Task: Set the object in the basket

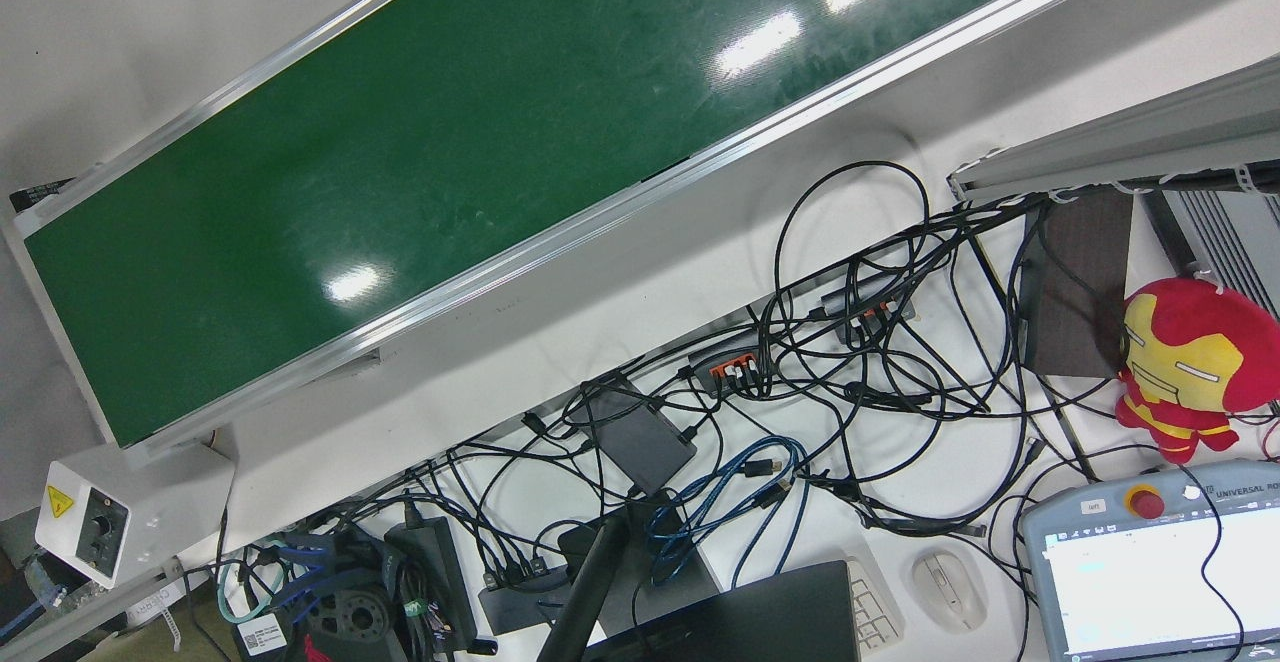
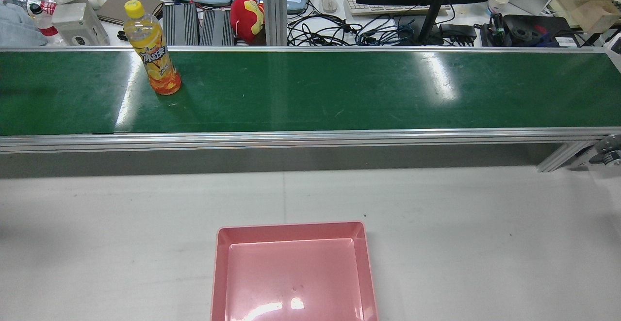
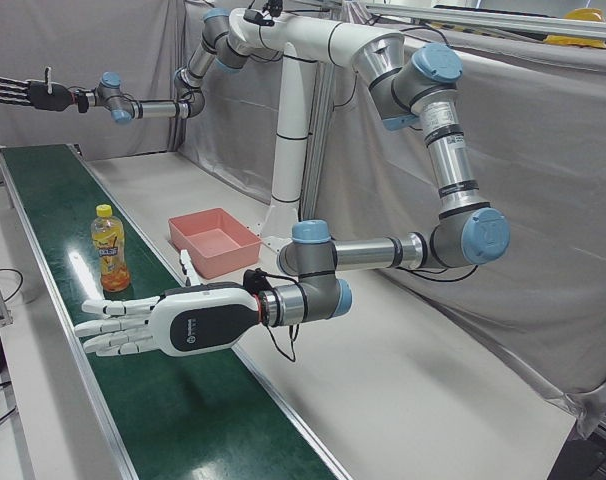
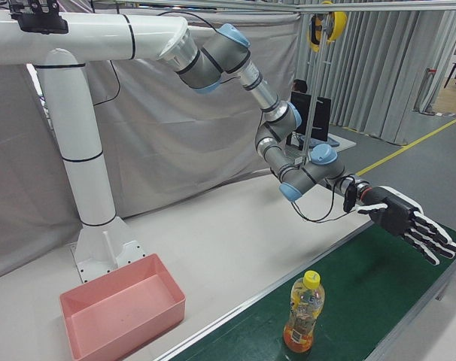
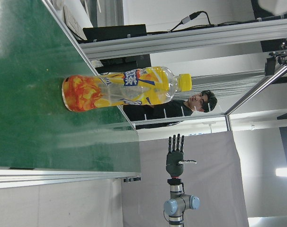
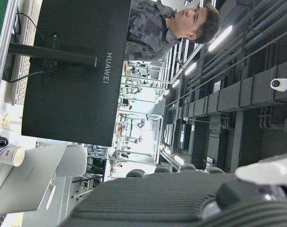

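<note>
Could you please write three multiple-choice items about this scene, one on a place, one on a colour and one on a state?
1. Where does the bottle stand?
A. in the pink basket
B. on the green conveyor belt
C. on the white table

2. What colour is the bottle's cap?
A. yellow
B. blue
C. red

3. How is the left hand?
A. shut on the bottle
B. open, holding nothing
C. resting in the basket

Answers: 1 B, it stands upright on the belt, while the basket is empty. 2 A, the cap shows yellow. 3 B, its fingers are spread beside the bottle, apart from it.
</note>
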{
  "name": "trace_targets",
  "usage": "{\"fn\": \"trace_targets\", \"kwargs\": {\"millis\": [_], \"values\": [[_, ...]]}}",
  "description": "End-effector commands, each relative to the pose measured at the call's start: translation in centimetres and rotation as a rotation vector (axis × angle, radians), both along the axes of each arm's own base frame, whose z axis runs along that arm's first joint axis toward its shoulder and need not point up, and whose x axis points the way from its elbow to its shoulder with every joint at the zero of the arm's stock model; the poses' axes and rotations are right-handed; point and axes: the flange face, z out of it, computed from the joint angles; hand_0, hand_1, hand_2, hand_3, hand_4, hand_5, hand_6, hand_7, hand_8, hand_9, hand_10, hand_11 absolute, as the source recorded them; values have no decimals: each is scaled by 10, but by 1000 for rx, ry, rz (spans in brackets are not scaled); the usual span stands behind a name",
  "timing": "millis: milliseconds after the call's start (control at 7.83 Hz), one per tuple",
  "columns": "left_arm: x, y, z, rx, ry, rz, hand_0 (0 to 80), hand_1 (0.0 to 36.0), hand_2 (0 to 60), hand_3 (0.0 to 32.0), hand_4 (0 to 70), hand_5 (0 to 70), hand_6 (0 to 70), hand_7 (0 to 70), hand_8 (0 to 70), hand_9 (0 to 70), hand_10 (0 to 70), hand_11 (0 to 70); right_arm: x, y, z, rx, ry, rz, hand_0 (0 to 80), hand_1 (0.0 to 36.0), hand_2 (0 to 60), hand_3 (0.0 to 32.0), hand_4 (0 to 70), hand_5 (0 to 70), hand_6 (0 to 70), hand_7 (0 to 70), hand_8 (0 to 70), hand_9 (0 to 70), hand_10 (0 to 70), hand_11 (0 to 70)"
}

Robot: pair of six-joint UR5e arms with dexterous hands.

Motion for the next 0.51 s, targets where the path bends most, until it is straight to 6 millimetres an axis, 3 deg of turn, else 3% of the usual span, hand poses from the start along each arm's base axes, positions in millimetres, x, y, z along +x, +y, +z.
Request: {"fn": "trace_targets", "kwargs": {"millis": [0,383], "values": [[26,-2,-15,35,-15,32,584,139,0,18,49,190,0,36,0,0,65,119,0,0,0,0,0,0,0,0,0,0,0,0,0,0,0,0,0,0],[59,4,-63,65,-64,32,726,183,0,4,55,244,0,38,0,0,77,143,0,0,0,0,0,0,0,0,0,0,0,0,0,0,0,0,0,0]]}}
